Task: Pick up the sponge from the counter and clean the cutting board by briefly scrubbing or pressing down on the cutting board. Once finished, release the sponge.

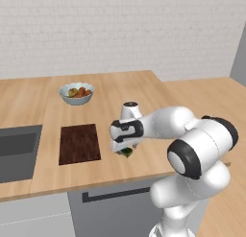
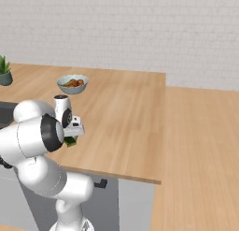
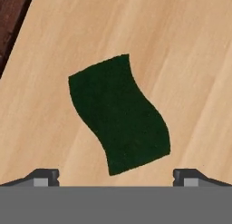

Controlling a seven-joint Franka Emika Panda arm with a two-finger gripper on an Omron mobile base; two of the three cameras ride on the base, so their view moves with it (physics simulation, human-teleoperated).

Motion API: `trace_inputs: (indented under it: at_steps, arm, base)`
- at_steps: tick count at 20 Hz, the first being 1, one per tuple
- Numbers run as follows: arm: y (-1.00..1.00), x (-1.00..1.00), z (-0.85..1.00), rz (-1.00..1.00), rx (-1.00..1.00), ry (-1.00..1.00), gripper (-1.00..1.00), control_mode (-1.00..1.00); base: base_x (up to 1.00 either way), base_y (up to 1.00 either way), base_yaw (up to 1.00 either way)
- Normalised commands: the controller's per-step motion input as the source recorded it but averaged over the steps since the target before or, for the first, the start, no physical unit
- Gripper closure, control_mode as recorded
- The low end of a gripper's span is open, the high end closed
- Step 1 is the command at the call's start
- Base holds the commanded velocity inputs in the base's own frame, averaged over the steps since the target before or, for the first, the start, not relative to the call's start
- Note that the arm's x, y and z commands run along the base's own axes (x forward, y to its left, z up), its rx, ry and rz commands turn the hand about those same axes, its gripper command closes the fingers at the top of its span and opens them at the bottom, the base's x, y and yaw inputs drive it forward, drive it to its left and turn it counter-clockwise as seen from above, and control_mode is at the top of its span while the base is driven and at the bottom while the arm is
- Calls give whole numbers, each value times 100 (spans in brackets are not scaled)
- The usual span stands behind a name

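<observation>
Gripper (image 3: 116, 175) wide open just above sponge (image 3: 118, 114) on counter (image 3: 190, 60).

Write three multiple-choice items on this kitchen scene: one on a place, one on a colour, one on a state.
1. Where does the sponge lie?
A. in the sink
B. on the counter, beside the cutting board
C. in the fruit bowl

2. What colour is the sponge's top?
A. dark green
B. red
C. white

3. How is the gripper?
A. shut on the sponge
B. open above the sponge
C. shut on the board

Answers: 1 B, bare wood surrounds it; 2 A, the hand view shows dark green; 3 B, the fingertips stand wide apart, touching nothing.
</observation>
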Motion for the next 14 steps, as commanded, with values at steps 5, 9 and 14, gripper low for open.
trace_inputs:
  at_steps: [5, 9, 14]
  arm:
    - [0, 0, 0, 1, 0, -17, -100, -100]
    - [0, 12, 0, 1, 0, -4, -100, -100]
    - [0, 28, -1, 2, 0, 0, -100, -100]
  base:
    - [0, 0, 0]
    - [0, 0, 0]
    - [0, 0, 0]
